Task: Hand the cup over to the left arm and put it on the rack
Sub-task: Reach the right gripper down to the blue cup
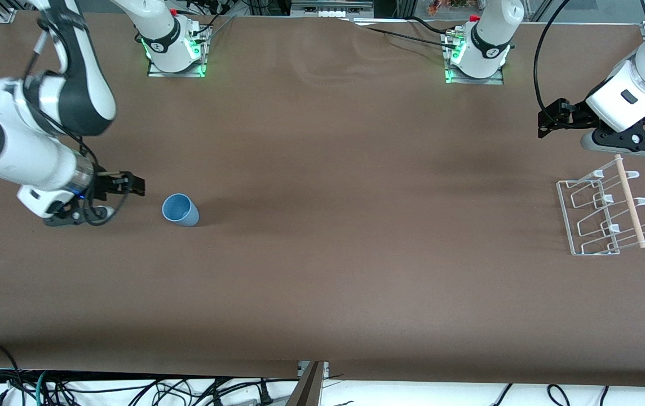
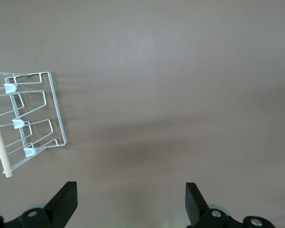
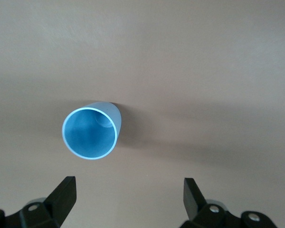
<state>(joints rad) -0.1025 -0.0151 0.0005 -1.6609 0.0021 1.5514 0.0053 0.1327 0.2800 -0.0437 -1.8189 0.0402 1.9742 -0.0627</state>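
Cup (image 1: 180, 210) upright on the brown table (image 1: 334, 225) toward the right arm's end, just beside the spread-open, empty right gripper (image 1: 131, 185), untouched; left gripper (image 1: 551, 119) likewise spread and empty, waiting over bare table near the rack (image 1: 604, 211).

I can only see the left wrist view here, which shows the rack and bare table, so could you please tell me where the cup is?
Observer: The cup stands upright on the table near the right arm's end, away from the rack.
Operator: Thank you. Is anything holding it?
Observer: No. The right gripper is beside it, open and not touching; the right wrist view looks down into its empty mouth.
Operator: And where does my left gripper sit relative to the rack?
Observer: The left gripper is open and empty above the table at the left arm's end, beside the rack rather than over it.
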